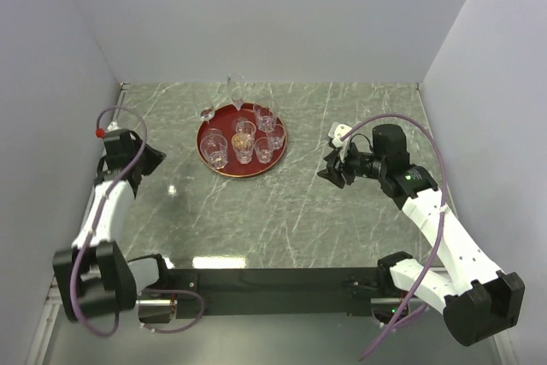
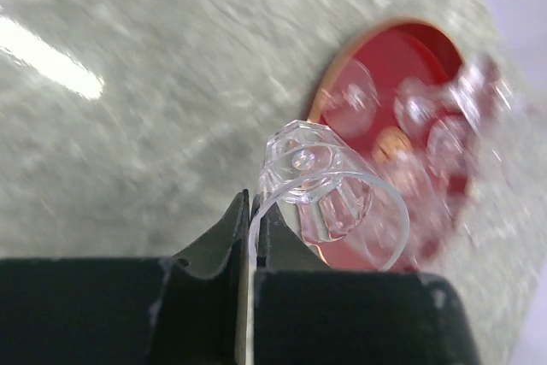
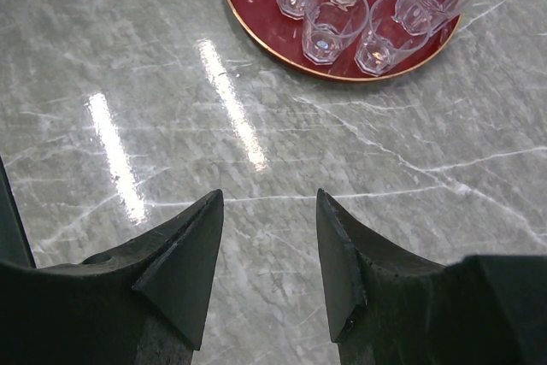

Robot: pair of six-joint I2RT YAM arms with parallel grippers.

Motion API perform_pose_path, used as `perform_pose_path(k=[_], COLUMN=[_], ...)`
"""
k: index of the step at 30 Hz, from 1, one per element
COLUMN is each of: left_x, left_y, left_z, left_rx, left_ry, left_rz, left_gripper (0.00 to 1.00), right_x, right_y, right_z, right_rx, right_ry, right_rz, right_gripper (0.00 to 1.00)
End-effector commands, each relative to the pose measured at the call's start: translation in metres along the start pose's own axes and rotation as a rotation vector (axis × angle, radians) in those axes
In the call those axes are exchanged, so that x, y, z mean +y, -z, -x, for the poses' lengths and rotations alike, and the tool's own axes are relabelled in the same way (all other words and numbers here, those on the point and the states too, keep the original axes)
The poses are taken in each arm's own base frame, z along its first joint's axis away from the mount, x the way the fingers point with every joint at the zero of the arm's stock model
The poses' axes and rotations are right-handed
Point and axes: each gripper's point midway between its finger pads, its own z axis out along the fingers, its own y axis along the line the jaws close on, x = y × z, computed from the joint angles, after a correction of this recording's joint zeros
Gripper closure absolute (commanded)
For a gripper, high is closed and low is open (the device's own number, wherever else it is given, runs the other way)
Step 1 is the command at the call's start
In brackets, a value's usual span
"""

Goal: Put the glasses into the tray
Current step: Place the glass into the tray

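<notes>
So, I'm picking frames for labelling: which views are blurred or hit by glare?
Left wrist view: table and tray smeared by motion blur, only the held glass by the left gripper fairly crisp, one glare streak. Right wrist view: sharp, two glare streaks on the table. Top view: sharp, small glare patches toward the near edge.

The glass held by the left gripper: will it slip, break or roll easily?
Probably slippery: the left gripper pinches only the thin smooth rim of the glass. Likely fragile, as the wall looks thin and clear. Its faceted base may limit rolling.
</notes>
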Motion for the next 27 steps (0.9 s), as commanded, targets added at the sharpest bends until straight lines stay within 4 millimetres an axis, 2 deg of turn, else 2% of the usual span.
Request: perform_pose_path(k=[1, 2, 3, 6, 9, 11, 15, 19, 27], left_x=[-0.029, -0.041, -0.054, -0.073, -0.083, -0.086, -0.102, -0.121, -0.137], left_y=[0.025, 0.038, 0.044, 0.062, 0.07, 0.071, 0.072, 0.072, 0.049], left_z=[-0.022, -0.024, -0.036, -0.052, -0.063, -0.07, -0.098, -0.111, -0.135], left_rx=[0.02, 0.009, 0.031, 0.053, 0.061, 0.071, 0.107, 0.102, 0.087], left_ry=[-0.017, -0.024, -0.047, -0.071, -0.095, -0.117, -0.2, -0.248, -0.286], left_rz=[-0.151, -0.188, -0.224, -0.269, -0.303, -0.302, -0.323, -0.327, -0.256], left_gripper=[1.0, 1.0, 1.0, 1.0, 1.0, 1.0, 1.0, 1.0, 1.0], right_x=[-0.002, -0.003, -0.003, -0.003, -0.004, -0.005, -0.006, -0.007, -0.01], right_y=[0.001, 0.002, 0.001, 0.002, 0.003, 0.003, 0.003, 0.003, 0.002], right_z=[0.005, 0.005, 0.004, 0.004, 0.005, 0.004, 0.003, 0.002, -0.002], right_rx=[-0.026, -0.026, -0.023, -0.022, -0.025, -0.024, -0.021, -0.019, -0.011], right_ry=[0.02, 0.02, 0.018, 0.016, 0.017, 0.014, 0.013, 0.007, -0.004], right_rz=[-0.004, -0.008, -0.004, -0.009, -0.013, -0.014, -0.017, -0.02, -0.025], right_gripper=[0.45, 0.45, 0.45, 0.45, 0.45, 0.45, 0.45, 0.45, 0.45])
